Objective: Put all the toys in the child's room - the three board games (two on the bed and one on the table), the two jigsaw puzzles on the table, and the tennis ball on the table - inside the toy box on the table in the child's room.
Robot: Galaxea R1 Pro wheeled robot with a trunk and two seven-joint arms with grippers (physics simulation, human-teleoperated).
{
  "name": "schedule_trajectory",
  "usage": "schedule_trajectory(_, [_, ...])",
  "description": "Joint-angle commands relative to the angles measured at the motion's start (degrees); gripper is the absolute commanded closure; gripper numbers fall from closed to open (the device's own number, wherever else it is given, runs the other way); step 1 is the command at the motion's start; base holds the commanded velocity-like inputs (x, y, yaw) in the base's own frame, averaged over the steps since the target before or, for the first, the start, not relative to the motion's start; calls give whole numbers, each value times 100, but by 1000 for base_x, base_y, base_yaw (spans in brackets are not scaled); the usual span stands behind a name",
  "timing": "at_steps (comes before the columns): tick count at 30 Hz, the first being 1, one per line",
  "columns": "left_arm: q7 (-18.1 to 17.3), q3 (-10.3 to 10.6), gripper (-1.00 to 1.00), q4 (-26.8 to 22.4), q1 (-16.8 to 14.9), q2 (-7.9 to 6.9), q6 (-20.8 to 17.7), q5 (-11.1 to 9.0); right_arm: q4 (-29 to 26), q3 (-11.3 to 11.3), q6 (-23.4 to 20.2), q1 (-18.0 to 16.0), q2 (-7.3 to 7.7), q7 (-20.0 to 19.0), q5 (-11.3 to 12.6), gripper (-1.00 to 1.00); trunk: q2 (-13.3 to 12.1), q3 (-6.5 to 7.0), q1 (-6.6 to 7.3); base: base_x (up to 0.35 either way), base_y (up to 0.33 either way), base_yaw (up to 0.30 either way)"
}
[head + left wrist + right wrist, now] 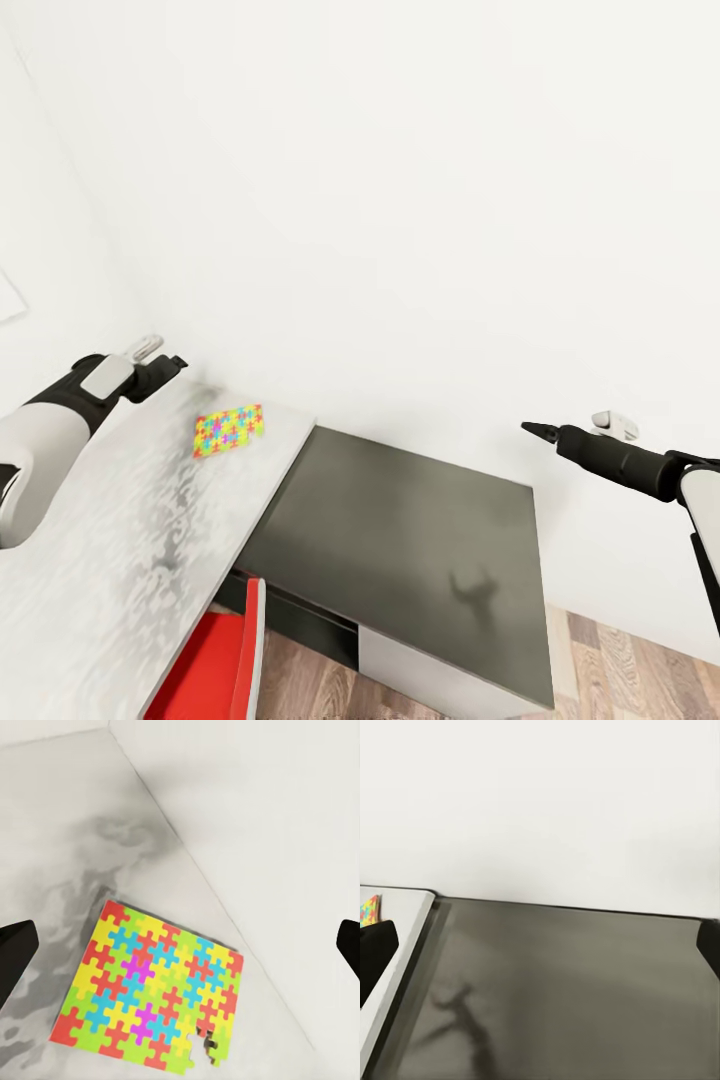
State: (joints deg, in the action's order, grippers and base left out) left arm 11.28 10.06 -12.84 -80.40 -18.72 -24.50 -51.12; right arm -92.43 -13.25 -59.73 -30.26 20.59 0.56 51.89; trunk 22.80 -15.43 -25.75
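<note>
Up close, the left gripper [180, 945], fingers spread, frames a jigsaw puzzle [150, 994] missing a corner piece; the right gripper [540, 945] is open too.

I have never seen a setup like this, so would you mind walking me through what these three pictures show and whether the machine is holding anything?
These are simulator renders from a wheeled robot with two arms. The large picture comes from a camera on its head, looking down over both arms. The left gripper reaches over a pale grey table, and the right gripper hangs above a lower dark grey cabinet that stands against the table's end.

The other two pictures come from cameras near each gripper, looking along its fingers, which show as dark shapes at the edges.

A colourful jigsaw puzzle lies flat on the table near the wall, with a piece missing at one corner. Something red sits below the table's edge; I cannot tell what it is.

Both grippers are open and hold nothing.
</note>
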Motion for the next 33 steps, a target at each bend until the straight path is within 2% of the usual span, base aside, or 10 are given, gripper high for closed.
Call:
schedule_trajectory(1, [1, 41, -100, -12, 4, -10, -19, -63, -3, -4, -27, -6, 4, 6, 12, -100, 12, -21, -3, 0, 0, 0])
schedule_trajectory(8, [-186, 39, -100, -9, 64, -30, -7, -77, -3, -2, -27, -6, 17, 6, 13, -100, 12, -86, -3, 0, 0, 0])
schedule_trajectory(33, [-288, 14, -100, -13, 114, -35, -50, -91, -3, -2, -27, -6, 18, 6, 14, -100, 12, -321, -3, 0, 0, 0])
